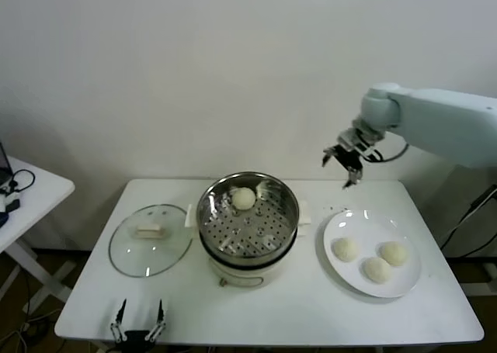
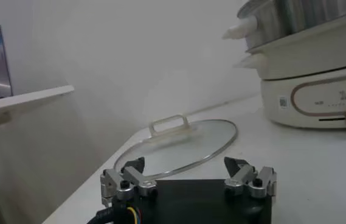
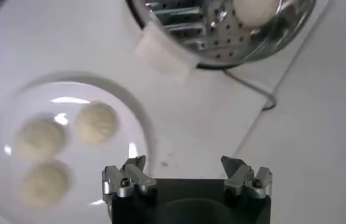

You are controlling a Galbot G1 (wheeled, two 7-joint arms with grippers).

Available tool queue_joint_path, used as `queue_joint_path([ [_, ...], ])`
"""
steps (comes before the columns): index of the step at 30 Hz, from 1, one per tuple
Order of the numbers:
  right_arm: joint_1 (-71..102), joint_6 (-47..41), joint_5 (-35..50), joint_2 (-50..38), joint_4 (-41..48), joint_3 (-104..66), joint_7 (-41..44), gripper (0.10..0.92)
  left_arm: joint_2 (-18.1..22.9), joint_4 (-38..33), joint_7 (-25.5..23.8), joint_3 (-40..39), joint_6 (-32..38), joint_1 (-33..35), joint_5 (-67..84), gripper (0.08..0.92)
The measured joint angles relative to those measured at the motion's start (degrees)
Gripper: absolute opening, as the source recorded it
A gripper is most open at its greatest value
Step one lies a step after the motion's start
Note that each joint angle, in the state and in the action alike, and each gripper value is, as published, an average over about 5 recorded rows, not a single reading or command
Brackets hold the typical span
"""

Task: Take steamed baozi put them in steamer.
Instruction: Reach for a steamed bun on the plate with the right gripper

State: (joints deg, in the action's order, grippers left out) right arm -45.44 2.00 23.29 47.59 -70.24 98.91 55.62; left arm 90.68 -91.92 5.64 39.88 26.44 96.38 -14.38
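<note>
White work table (image 1: pixel 311 306), part of another white table at left. Steamer (image 1: pixel 248 248) mid-table, 1 baozi (image 1: pixel 244 198) inside at far rim. Plate (image 1: pixel 404 283) nr right edge w/ 3 baozi (image 1: pixel 377 269). Glass lid (image 1: pixel 149 240) nr left edge. Right gripper (image 1: pixel 342 166) raised above far right corner, fingers apart, empty. Left gripper (image 1: pixel 140 322) at near edge, fingers apart.

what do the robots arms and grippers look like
The right arm has a smooth pale blue-white shell with a rounded joint and a thin dark cable looping at the wrist. The right gripper and left gripper are black-bodied, with two grey metal fingers, dark tips and small bolts.
</note>
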Motion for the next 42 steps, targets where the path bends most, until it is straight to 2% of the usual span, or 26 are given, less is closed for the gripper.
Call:
queue_joint_path([
  [6,6.8,-7.84,1.05,-4.72,-2.85,-2.5,-2.39,0.823,0.02,0.75,0.03,0.09,0.16,-0.06,-0.66,0.823],
  [13,16.5,-13.09,0.8,-6.79,-3.22,-9.25,-4.78,0.823,-0.18,1.62,0.26,0.31,0.6,0.24,-1.42,0.823],
  [31,28.22,-16.68,-3.98,-6.21,-0.58,-18.15,-6.9,0.817,-0.38,2.51,0.76,0.2,1.07,0.23,-2.68,0.823],
  [34,28.94,-16.79,-4.7,-5.94,-0.14,-18.97,-7.18,0.775,-0.39,2.8,1.06,0.19,1.22,0.1,-2.89,0.823],
  [42,29.1,-17.2,-5.62,-6.37,-0.6,-19.61,-7.17,0.578,-0.29,3.29,1.52,0.02,1.52,-0.18,-3.37,0.823],
])
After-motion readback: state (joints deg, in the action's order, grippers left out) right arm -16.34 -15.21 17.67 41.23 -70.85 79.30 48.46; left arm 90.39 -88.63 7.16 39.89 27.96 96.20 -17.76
